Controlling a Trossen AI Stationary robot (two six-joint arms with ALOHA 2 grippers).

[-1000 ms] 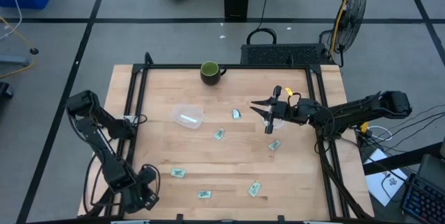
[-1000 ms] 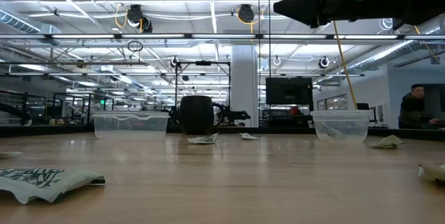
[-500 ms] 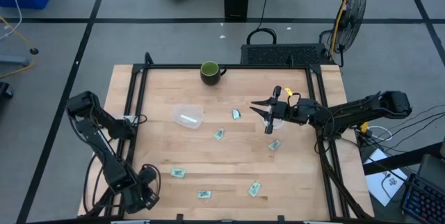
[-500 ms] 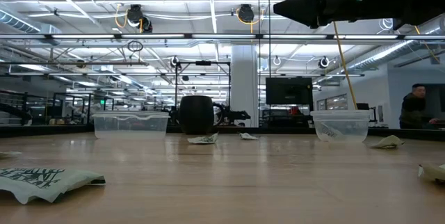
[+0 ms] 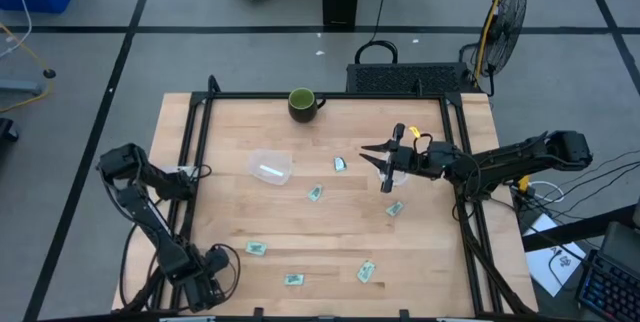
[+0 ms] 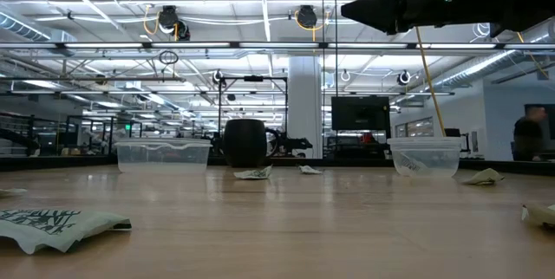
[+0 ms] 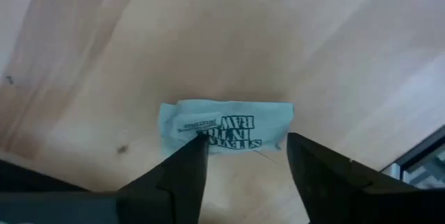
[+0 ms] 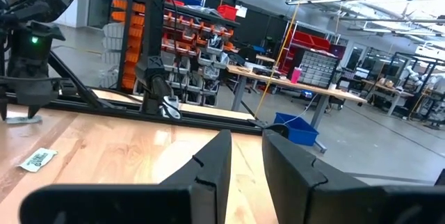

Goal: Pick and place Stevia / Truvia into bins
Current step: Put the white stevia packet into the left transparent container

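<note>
Your left end effector (image 7: 243,156) hangs released directly over a Stevia sachet (image 7: 224,125) on the table (image 7: 208,36); your right end effector (image 8: 245,156) hovers part-closed, grasping nothing.

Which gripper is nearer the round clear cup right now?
Right. The right gripper hangs over the round cup; the left gripper is at the table's near-left corner, open above a sachet.
</note>
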